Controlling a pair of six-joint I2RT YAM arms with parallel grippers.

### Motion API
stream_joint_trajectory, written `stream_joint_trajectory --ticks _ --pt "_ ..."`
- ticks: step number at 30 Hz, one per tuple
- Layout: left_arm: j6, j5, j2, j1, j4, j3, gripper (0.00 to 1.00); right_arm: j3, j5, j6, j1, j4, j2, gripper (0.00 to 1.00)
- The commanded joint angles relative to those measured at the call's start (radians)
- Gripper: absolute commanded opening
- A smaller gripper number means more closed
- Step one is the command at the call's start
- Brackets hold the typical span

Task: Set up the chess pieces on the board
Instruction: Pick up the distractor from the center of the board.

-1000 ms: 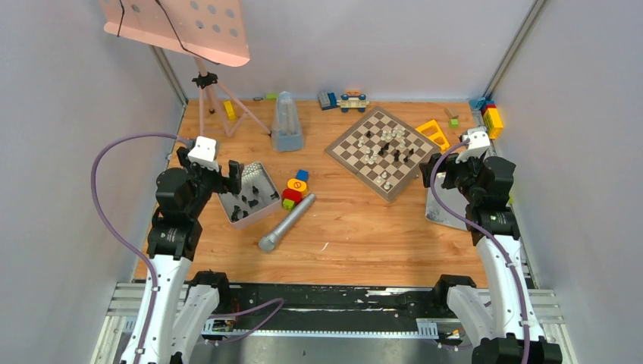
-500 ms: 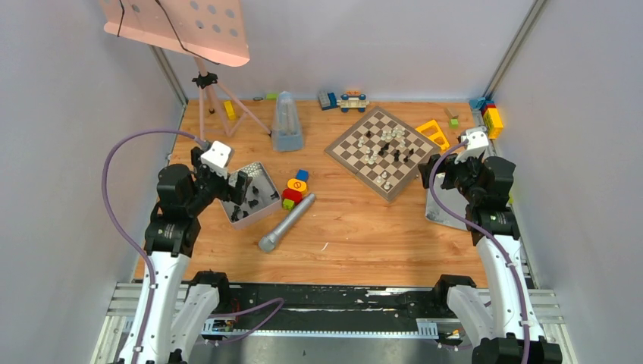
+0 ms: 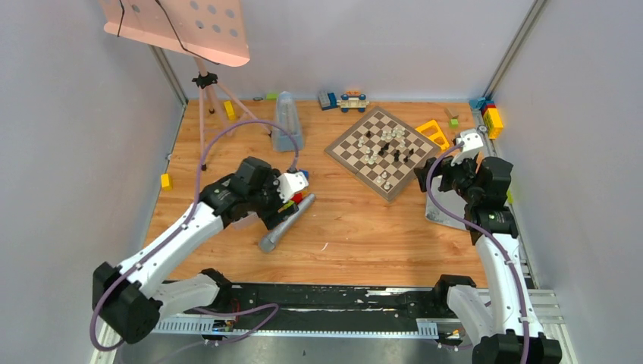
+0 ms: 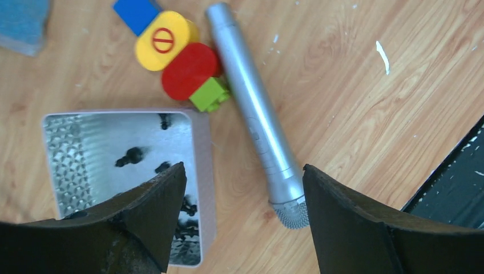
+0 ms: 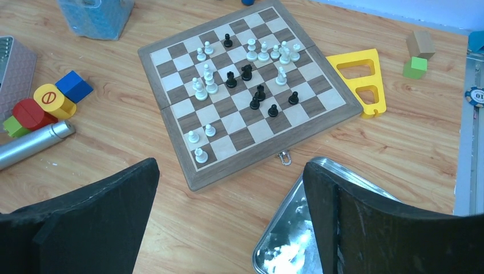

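Our left tool (image 4: 244, 171) gaping empty over tray (image 4: 204, 148) rim, right tool (image 5: 231, 165) likewise, three white chess pieces (image 5: 200, 154) at board (image 5: 240, 121) edge

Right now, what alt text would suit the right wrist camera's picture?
A wooden chessboard with white and black chess pieces scattered near its middle, framed by the black fingers of the open right gripper. A shiny metal tray lies just in front of it.

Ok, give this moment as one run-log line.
left gripper: open, empty, over tray edge | right gripper: open, empty, near board | chess pieces: some black in tray, others scattered mid-board
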Motion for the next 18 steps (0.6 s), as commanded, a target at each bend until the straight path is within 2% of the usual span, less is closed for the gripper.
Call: stream_joint_trajectory --ticks 1,6,18 --pt "-0.009 -0.117 0.118 -0.088 -0.018 0.014 0.81 -0.005 -0.038 -0.015 -0.001 0.010 0.004 1.00" --pt "-0.037 -0.122 0.266 -0.121 -0.029 0.055 0.72 -0.005 -0.047 -0.018 -0.001 0.007 0.008 1.00" --pt "-0.061 -0.099 0.452 -0.141 0.011 0.058 0.69 -0.004 -0.057 -0.023 0.001 0.004 0.022 1.00"
